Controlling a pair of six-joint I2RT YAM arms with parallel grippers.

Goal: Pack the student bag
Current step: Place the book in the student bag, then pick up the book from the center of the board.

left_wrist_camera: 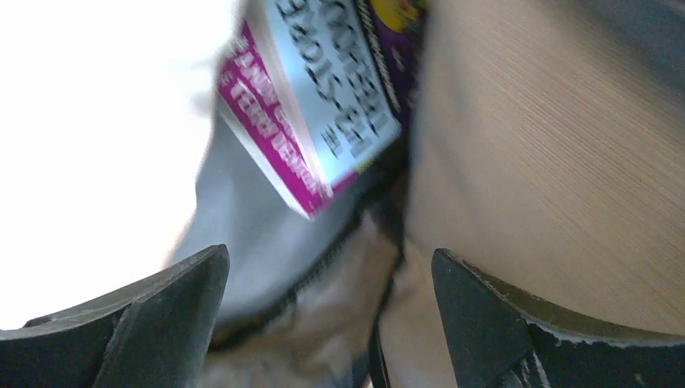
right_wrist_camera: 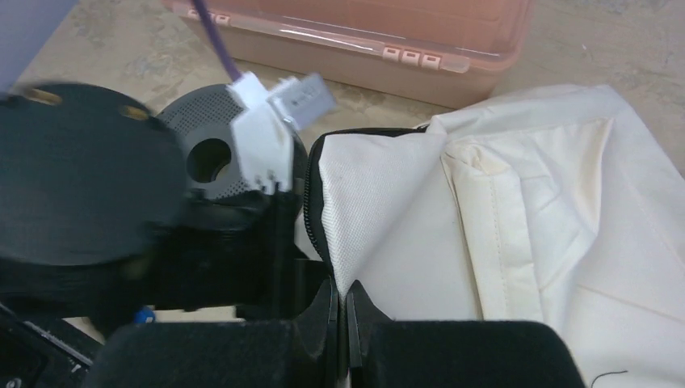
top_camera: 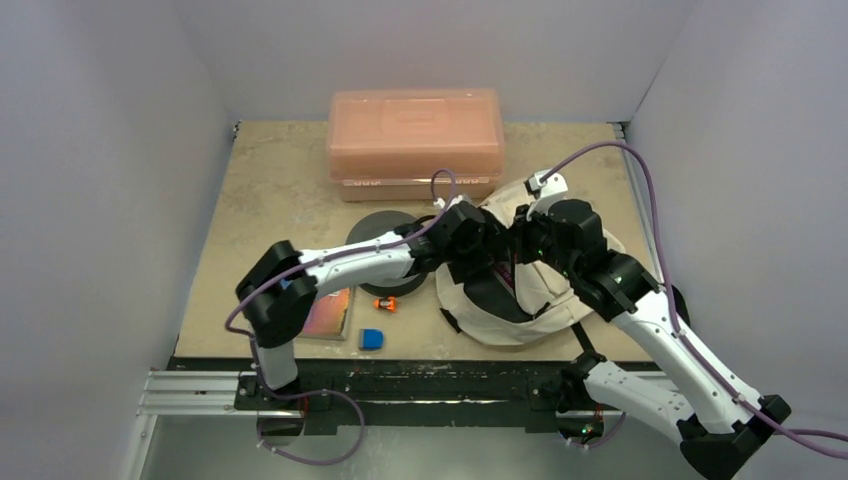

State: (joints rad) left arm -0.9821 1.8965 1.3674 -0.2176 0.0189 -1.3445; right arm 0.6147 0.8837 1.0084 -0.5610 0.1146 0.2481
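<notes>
Tan tabletop [top_camera: 270,200] holds the cream student bag [top_camera: 470,310], black-zipped, mouth open

Top view: taken from above and behind arm bases, tilted down; set far off, whole table [top_camera: 270,180] covered, box [top_camera: 415,140] at far edge.
Left wrist view: set very near, aimed into bag [left_wrist_camera: 549,162] mouth between left fingers [left_wrist_camera: 161,315]; blurred, washed out at left.
Right wrist view: held low and near, aimed across bag [right_wrist_camera: 525,226] cloth toward box [right_wrist_camera: 388,24]; right fingers [right_wrist_camera: 452,356] at bottom edge.
Bag [top_camera: 520,325] shared by all three; box and left arm [right_wrist_camera: 81,194] shared by top and right wrist views.
</notes>
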